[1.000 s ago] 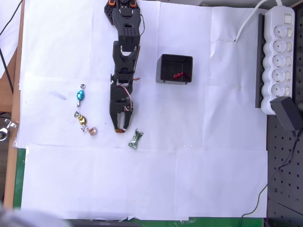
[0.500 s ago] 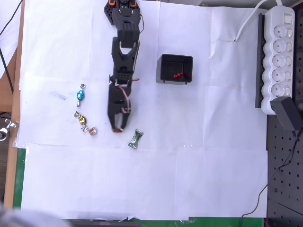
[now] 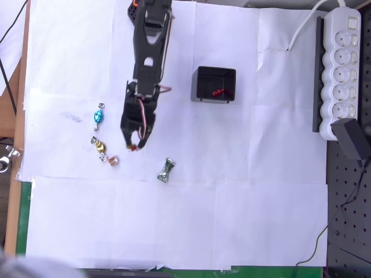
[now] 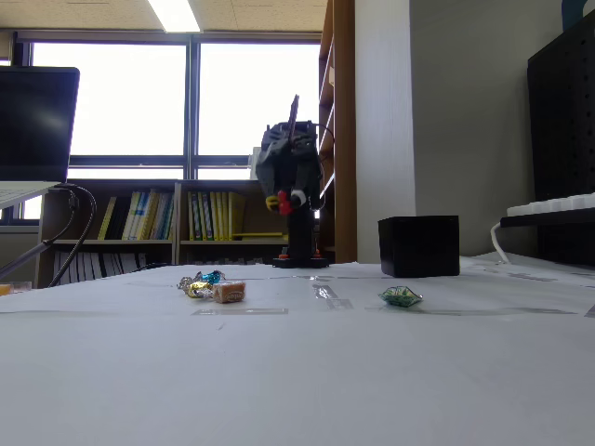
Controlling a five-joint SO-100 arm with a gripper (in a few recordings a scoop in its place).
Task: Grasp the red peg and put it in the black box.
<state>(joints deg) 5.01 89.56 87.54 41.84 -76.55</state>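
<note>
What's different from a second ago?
The gripper has lifted off the paper and swung left in the overhead view, carrying a red peg between its fingertips; the fixed view shows it raised. The candies and the black box, with red pegs inside, stayed put.

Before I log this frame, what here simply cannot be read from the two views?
- Claw grip, overhead view: a red bit shows at its tip, too small to tell whether the fingers clamp it.
- Black box contents, fixed view: the near wall hides the inside; overhead, red pieces lie in it, number unclear.
- Claw in the fixed view: backlit by the window, finger positions unreadable.
- Arm base, overhead view: cut off by the top edge.
</note>
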